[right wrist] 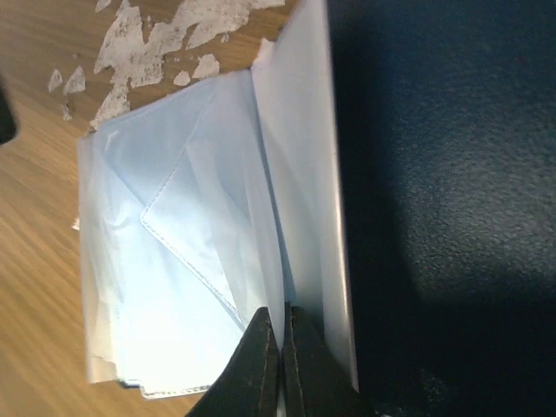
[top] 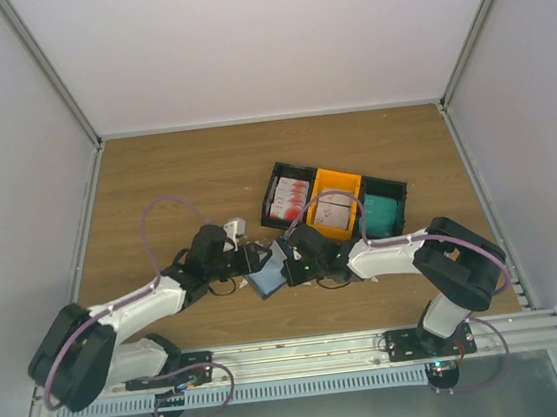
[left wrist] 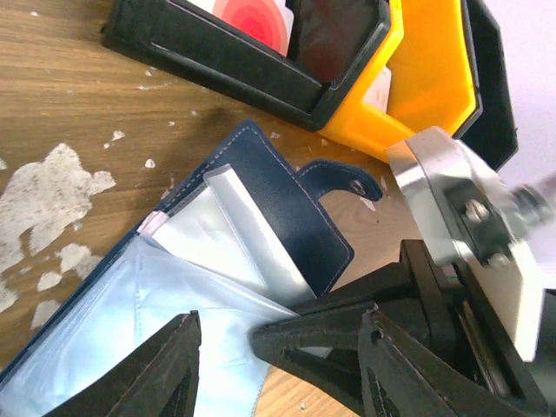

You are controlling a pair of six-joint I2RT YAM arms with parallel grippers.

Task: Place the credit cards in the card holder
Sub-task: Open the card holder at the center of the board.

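Note:
The card holder (top: 264, 278) lies open on the table between my two grippers. In the left wrist view its navy cover (left wrist: 287, 200) with a snap tab is spread out, pale blue-grey sleeves (left wrist: 130, 295) fanned over it. My right gripper (right wrist: 282, 334) is shut on the edge of one thin sleeve (right wrist: 265, 217), next to the navy cover (right wrist: 443, 208). My left gripper (left wrist: 278, 373) is open just above the sleeves, holding nothing. Red-and-white credit cards (top: 289, 197) stand in the black tray; one shows in the left wrist view (left wrist: 252, 17).
Three trays stand in a row behind the holder: black (top: 277, 176), orange (top: 342, 179) and a dark one with teal contents (top: 385, 211). The black tray (left wrist: 226, 61) and orange tray (left wrist: 434, 78) are close to my left gripper. White worn patches (left wrist: 52, 187) mark the wood.

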